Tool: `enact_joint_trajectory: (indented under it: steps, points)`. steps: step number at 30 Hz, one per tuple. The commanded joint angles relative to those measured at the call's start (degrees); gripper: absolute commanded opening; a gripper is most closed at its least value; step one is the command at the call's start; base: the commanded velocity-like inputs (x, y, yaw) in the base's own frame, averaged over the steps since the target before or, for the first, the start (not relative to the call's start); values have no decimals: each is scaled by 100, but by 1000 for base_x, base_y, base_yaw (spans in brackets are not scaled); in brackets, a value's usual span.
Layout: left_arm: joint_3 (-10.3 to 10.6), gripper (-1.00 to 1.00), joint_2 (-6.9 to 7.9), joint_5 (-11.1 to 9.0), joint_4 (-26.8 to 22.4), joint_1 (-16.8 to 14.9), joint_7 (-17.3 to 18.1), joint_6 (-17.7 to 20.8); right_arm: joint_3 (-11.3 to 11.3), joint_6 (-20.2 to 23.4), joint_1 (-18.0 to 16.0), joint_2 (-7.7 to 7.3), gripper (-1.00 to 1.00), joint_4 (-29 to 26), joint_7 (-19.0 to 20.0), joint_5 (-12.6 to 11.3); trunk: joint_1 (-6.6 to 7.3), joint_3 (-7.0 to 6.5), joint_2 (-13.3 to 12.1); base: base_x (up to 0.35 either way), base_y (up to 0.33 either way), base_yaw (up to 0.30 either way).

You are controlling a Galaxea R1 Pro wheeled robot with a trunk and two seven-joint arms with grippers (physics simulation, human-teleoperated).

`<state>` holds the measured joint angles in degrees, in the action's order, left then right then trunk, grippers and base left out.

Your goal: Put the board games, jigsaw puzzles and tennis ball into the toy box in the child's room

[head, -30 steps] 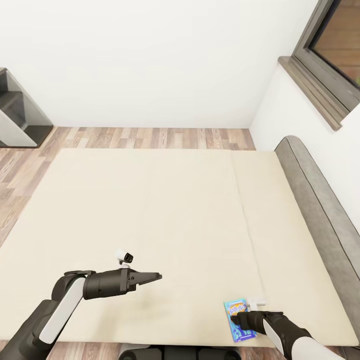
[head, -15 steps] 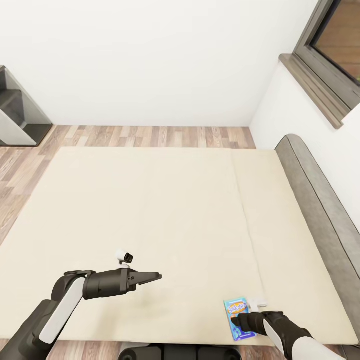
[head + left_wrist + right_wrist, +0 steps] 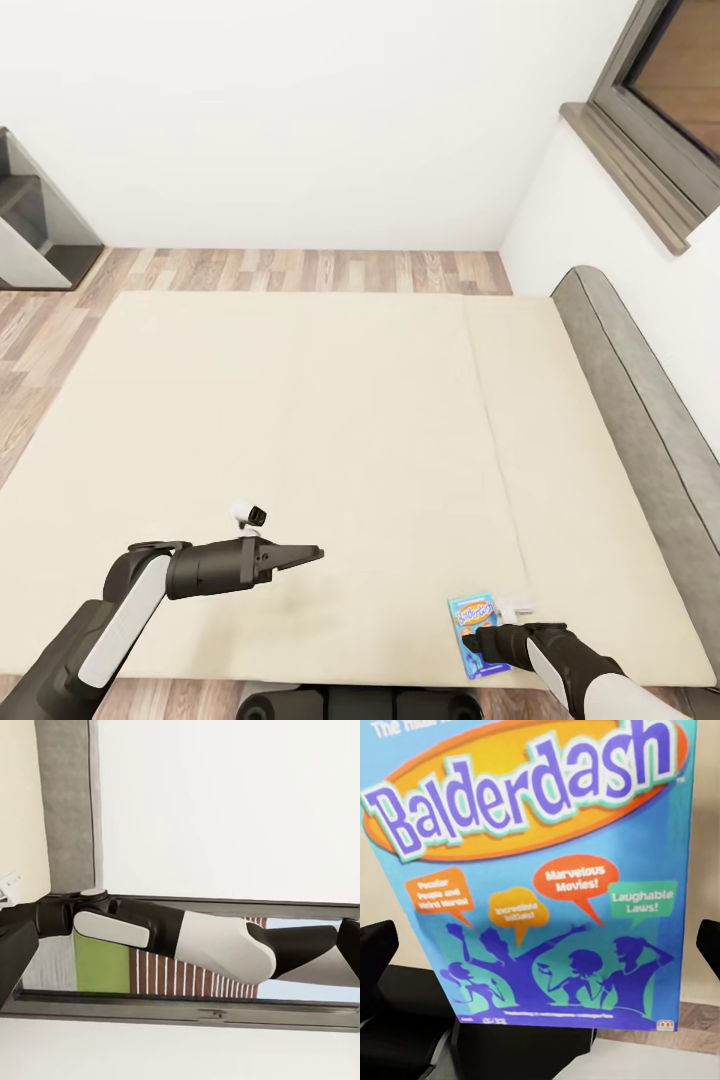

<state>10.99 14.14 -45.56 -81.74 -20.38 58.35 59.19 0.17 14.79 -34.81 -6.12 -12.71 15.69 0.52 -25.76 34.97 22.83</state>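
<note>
A small blue board game (image 3: 478,640), printed "Balderdash" (image 3: 540,862), lies flat at the front right corner of the beige bed (image 3: 300,420), its near end at the mattress edge. My right gripper (image 3: 478,634) is low over the box and open. In the right wrist view its dark fingertips (image 3: 376,945) stand on either side of the box, apart from it. My left gripper (image 3: 312,551) hovers over the front left of the bed, open and holding nothing. The table, toy box, jigsaw puzzles and tennis ball are out of view.
A grey headboard (image 3: 640,400) runs along the bed's right side under a dark window frame (image 3: 640,130). Wood floor (image 3: 300,272) lies beyond the bed. Dark grey steps (image 3: 30,230) stand at the far left wall. My own base (image 3: 360,702) sits against the bed's front edge.
The view of the room has slid a little, so the camera has moved. Both arms keep their places in the picture, while the blue box has shifted slightly up with the bed.
</note>
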Motion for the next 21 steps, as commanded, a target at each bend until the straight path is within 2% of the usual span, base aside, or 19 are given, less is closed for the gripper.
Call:
enact_joint_trajectory:
  steps: [1, 9, 21]
  points:
    - [7, 100, 5, -9, 0, -3, 10, 22, 1, 34, 0, 0, 100, -12, 18, 7, -3, 12, 9, 0, 0, 0]
    - [8, 100, 9, -6, 0, -3, 10, 22, 1, 21, 0, 7, 100, -12, 14, 9, -3, 68, 9, 0, 0, 0]
    - [8, 100, 10, -8, 0, -5, 18, 22, -8, -13, 0, 25, 100, -12, 6, 9, -3, 83, 9, 0, 0, 0]
